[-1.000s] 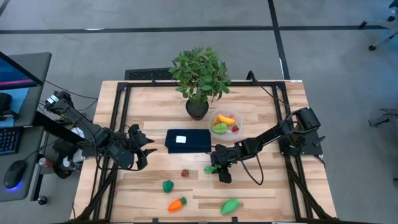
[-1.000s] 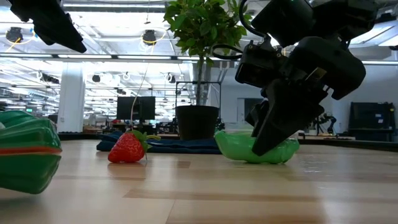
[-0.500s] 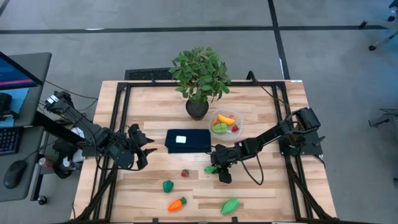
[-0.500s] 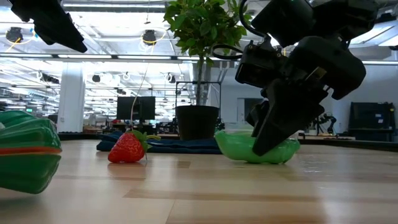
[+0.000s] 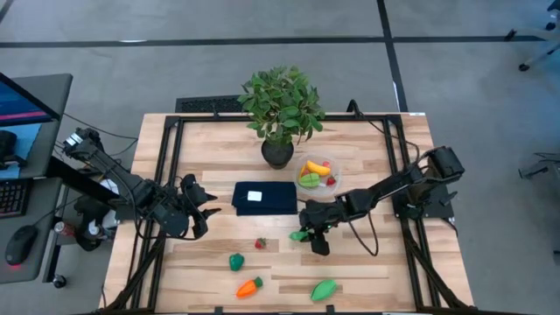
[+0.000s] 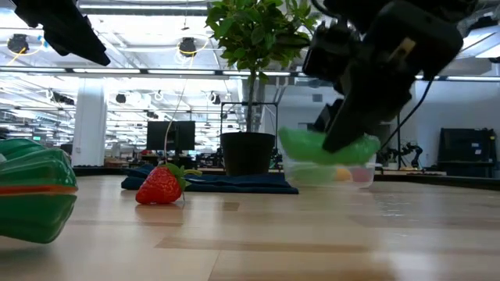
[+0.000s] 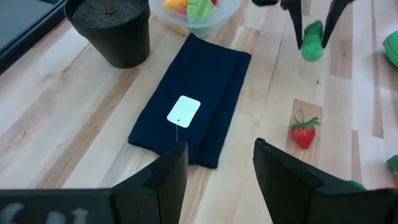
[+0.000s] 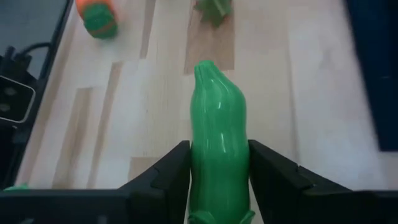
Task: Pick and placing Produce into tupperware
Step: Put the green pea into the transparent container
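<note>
The right gripper had its fingers clamped on a smooth green plastic gourd, clear of the wooden worktop. The round clear plastic tupperware already held several pieces; strawberry, carrot and two green pieces remained. The left gripper waited, fingers apart.

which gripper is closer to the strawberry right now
The right. The right gripper, shut on a green vegetable lifted off the table, sits just to the right of the strawberry. The left gripper waits farther off on the strawberry's left, off the left end of the dark blue cloth.
</note>
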Controlling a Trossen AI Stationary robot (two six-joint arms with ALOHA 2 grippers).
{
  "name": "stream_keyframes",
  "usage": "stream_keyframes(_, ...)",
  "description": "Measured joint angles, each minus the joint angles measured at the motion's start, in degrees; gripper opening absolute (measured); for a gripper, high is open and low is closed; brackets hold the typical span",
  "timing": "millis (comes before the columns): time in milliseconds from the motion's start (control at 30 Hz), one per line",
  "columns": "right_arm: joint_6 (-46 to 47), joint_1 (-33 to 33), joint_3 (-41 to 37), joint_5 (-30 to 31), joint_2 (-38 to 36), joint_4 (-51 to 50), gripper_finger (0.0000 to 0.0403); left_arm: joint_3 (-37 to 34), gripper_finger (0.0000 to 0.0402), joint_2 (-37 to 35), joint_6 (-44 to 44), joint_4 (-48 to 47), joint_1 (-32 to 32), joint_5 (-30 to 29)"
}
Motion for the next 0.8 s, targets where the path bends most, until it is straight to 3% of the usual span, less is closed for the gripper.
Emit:
stream_keyframes(433, -0.16, -4.17, 0.09, 0.94, -16.50, -16.74, 0.0143, 0.00, 0.0171, 0.00, 1.86, 0.09, -0.02, -0.47)
stream_keyframes(800, -0.35, -7.60, 0.11, 10.65, -28.79, -32.22, 0.0149, 0.00, 0.0171, 0.00, 3.03, 0.04, -0.01, -3.90)
